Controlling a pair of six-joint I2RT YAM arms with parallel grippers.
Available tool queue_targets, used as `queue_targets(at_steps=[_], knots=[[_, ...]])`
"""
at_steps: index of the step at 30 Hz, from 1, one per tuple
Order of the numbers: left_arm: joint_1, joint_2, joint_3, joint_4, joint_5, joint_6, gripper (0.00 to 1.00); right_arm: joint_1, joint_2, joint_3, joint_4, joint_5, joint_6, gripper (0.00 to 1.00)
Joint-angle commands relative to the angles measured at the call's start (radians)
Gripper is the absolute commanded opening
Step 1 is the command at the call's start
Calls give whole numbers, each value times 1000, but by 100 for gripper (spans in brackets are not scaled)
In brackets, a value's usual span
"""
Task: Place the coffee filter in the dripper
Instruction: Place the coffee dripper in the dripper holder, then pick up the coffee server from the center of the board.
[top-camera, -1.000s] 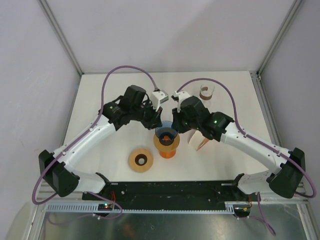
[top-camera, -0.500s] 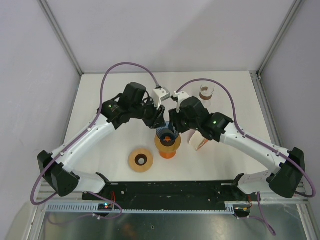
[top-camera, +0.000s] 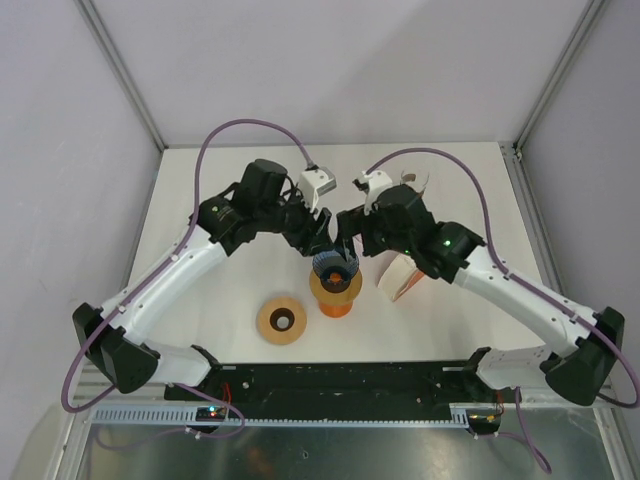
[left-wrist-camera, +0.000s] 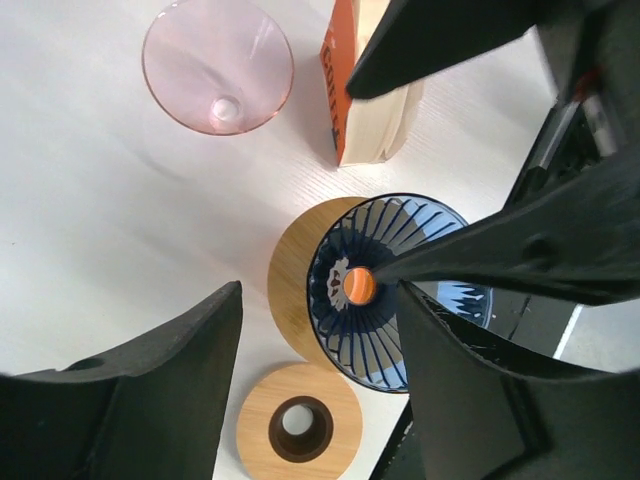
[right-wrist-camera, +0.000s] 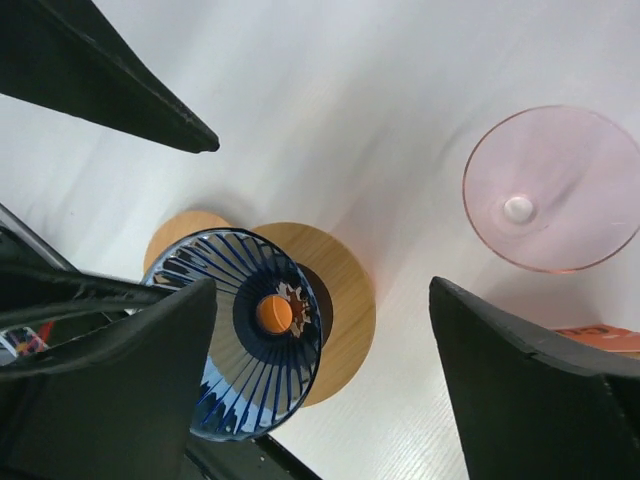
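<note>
A blue ribbed glass dripper (top-camera: 333, 267) sits on a round wooden stand (top-camera: 334, 290) with an orange base, mid-table. Its inside shows bare ribs and an orange spot at the hole (left-wrist-camera: 358, 286). The coffee filters are a cream stack in an orange sleeve (top-camera: 398, 277), lying right of the dripper (left-wrist-camera: 372, 95). My left gripper (top-camera: 318, 236) and right gripper (top-camera: 349, 229) hover just behind and above the dripper, tips close together. Both are open and hold nothing. In the left wrist view the gripper (left-wrist-camera: 320, 375) straddles the dripper (left-wrist-camera: 395, 290). The right gripper (right-wrist-camera: 325, 345) does the same (right-wrist-camera: 250, 340).
A second wooden ring (top-camera: 281, 320) lies at the front left of the dripper (left-wrist-camera: 298, 428). A pink glass cone (top-camera: 413, 183) rests at the back right (left-wrist-camera: 218, 65) (right-wrist-camera: 555, 190). The arm bases and a black rail run along the near edge.
Both grippers have opened from nearly shut and risen off the dripper's rim. The right arm has moved only a little. The dripper stays on its stand.
</note>
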Motion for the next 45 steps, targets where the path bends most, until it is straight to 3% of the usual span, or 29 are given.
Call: queue_targets(at_steps=[1,13,20,25,30,34,39,45], knots=[[20,-13,46,8,-7,13,69,-45,-92,64,33,-2,-28,96],[143,-24,56,8,-11,11,79,-355,-127,64,12,-87,-59,99],[249,-22,41,10,16,2,80,-614,22,64,96,-102,-16,99],[282,-27,19,15,14,10,80,-732,155,64,228,-153,30,88],[295,-22,-1,20,16,14,80,-766,293,98,314,-159,46,75],[299,-10,-5,22,27,14,80,-768,394,149,333,-159,46,73],[301,-2,-7,24,38,12,80,-765,513,238,293,-113,38,71],[302,0,-10,23,42,12,80,-743,641,358,230,-62,1,59]])
